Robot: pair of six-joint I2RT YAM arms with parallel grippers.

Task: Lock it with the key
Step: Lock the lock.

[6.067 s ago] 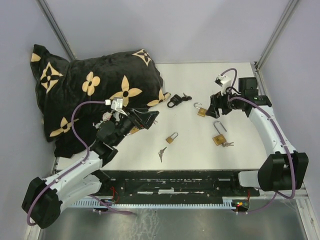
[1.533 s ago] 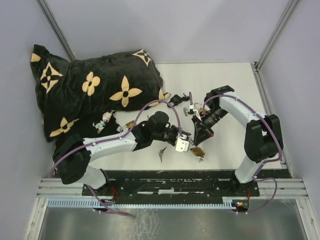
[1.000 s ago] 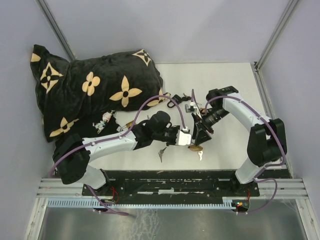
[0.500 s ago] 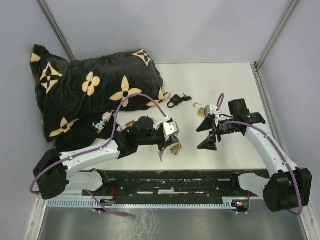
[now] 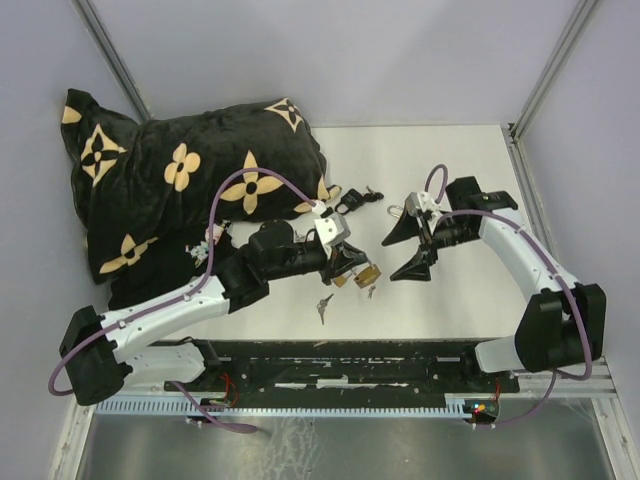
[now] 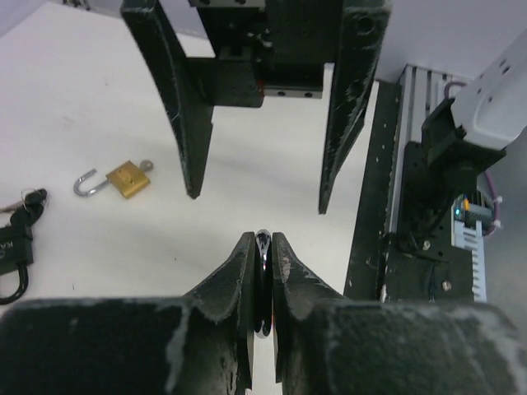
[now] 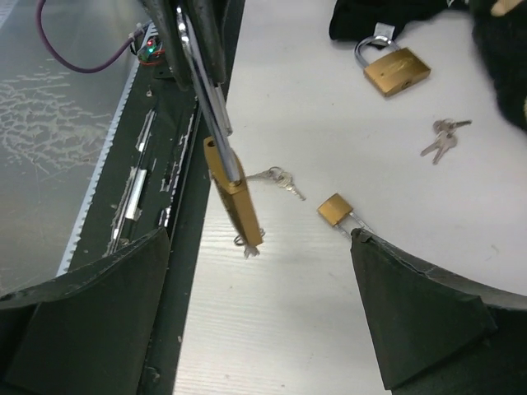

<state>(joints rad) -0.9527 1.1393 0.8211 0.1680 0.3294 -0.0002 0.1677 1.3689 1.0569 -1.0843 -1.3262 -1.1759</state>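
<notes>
Obs: left gripper (image 6: 262, 251) clamped on padlock (image 7: 235, 197) shackle; right gripper (image 5: 389, 260) spread wide at its 3 o'clock. Steady lock; pinch hanging key (image 7: 249, 245) squarely.

Bright, even overhead light; soft short shadows on the white counter (image 5: 470, 160); jaws of the left gripper (image 6: 262, 239) blurred near the lens; streaky glare on the metal sheet (image 7: 49, 123).

The white table (image 5: 460, 170) carries a black flower-print cushion (image 5: 190, 180), a black padlock (image 5: 348, 203), an open brass padlock (image 6: 125, 178), a small brass padlock (image 7: 335, 209) — and 2 key bunches (image 7: 445, 140).
</notes>
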